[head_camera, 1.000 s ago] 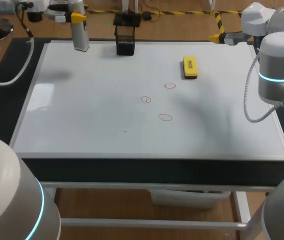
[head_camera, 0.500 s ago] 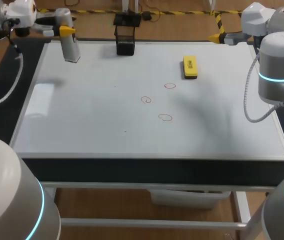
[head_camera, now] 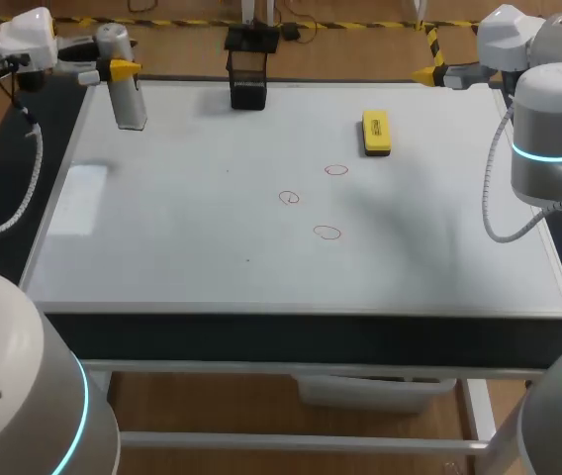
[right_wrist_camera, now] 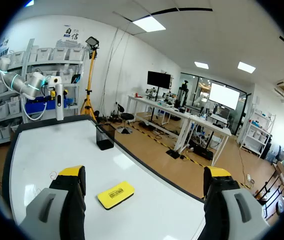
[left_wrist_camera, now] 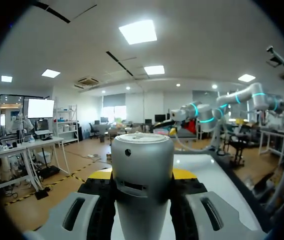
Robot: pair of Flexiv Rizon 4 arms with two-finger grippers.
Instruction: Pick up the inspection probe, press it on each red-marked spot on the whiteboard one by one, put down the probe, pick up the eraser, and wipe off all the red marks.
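A silver-grey probe, yellow eraser, black holder and red ring marks on the white whiteboard.

Black box-shaped holder stands upright w/ open top at far edge of tabletop, a bit left of centre. Sides look dark, maybe mesh; inside too dark to tell contents. Rt wrist view shows it too, standing on its own. Tabletop is dark, showing as a strip along near edge & down left side.
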